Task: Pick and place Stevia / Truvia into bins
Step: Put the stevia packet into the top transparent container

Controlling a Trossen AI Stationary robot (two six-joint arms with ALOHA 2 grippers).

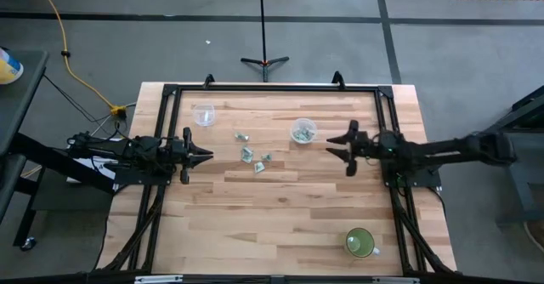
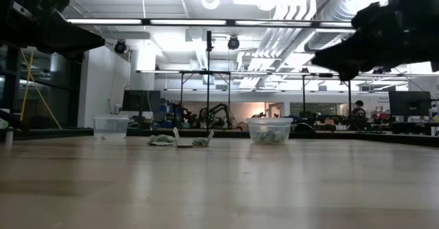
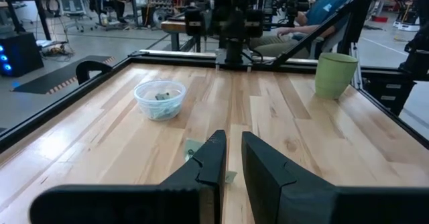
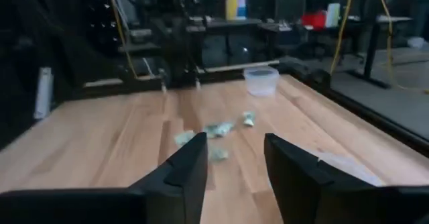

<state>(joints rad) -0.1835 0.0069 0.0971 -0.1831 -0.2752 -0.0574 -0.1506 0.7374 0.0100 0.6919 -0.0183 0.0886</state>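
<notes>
Several pale green-and-white packets (image 1: 252, 155) lie loose and flat on the wood mid-table, also seen in the low view (image 2: 180, 141) and the right wrist view (image 4: 218, 129). One clear cup (image 1: 204, 115) stands toward the far left. A second clear cup (image 1: 303, 131), with packets inside (image 3: 159, 98), stands right of the loose packets. My left gripper (image 1: 210, 155) hovers just left of the packets, its fingers (image 3: 218, 158) a narrow gap apart, holding nothing. My right gripper (image 1: 331, 147) hovers open and empty, right of the filled cup.
A green mug (image 1: 360, 242) stands near the table's near right corner. A black frame (image 1: 272, 87) runs along the far edge and down both sides. Bare wood spreads across the near half. A seated person (image 3: 315, 19) shows beyond the table in the left wrist view.
</notes>
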